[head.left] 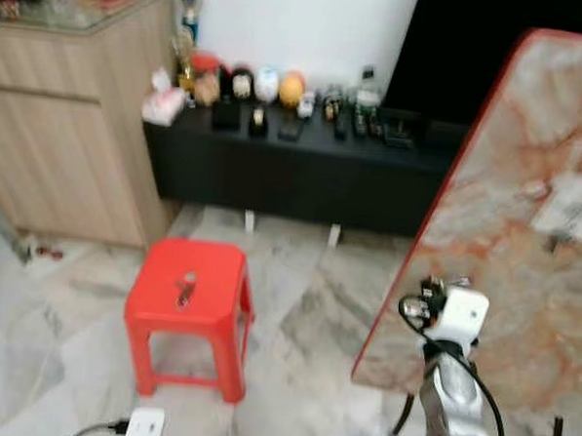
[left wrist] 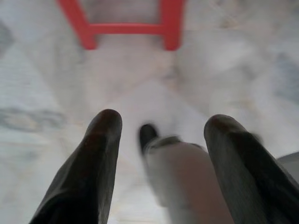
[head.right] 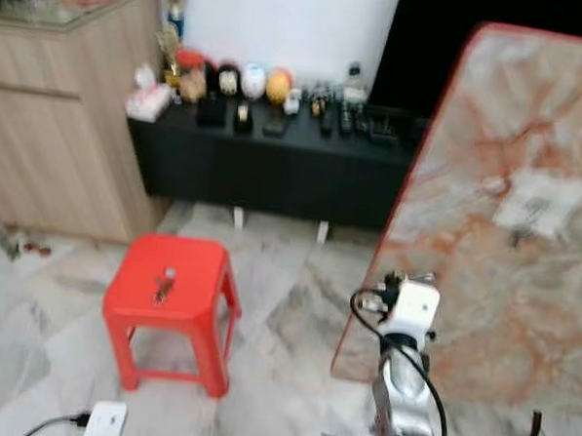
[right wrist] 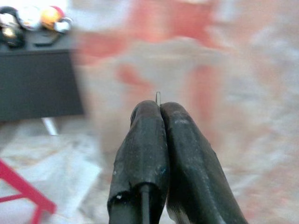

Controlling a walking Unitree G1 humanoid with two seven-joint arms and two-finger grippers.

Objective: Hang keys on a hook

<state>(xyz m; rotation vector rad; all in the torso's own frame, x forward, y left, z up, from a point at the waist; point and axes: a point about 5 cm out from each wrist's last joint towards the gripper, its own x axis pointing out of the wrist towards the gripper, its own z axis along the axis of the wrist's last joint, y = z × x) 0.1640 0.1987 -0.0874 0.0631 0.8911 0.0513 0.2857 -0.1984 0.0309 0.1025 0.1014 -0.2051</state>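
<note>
Silver right arm [head.left: 454, 402], rounded and glossy, topped by a white boxy wrist block [head.left: 461, 313] with small metal fittings beside it. Black cable [head.left: 487, 389] looped from the block down along the arm. Right gripper [right wrist: 159, 108]: two long black fingers [right wrist: 142, 149], matte, scuffed, rounded at the tips. Left gripper [left wrist: 159, 123]: two thick black fingers [left wrist: 91, 172], likewise round-tipped, blurred.
</note>
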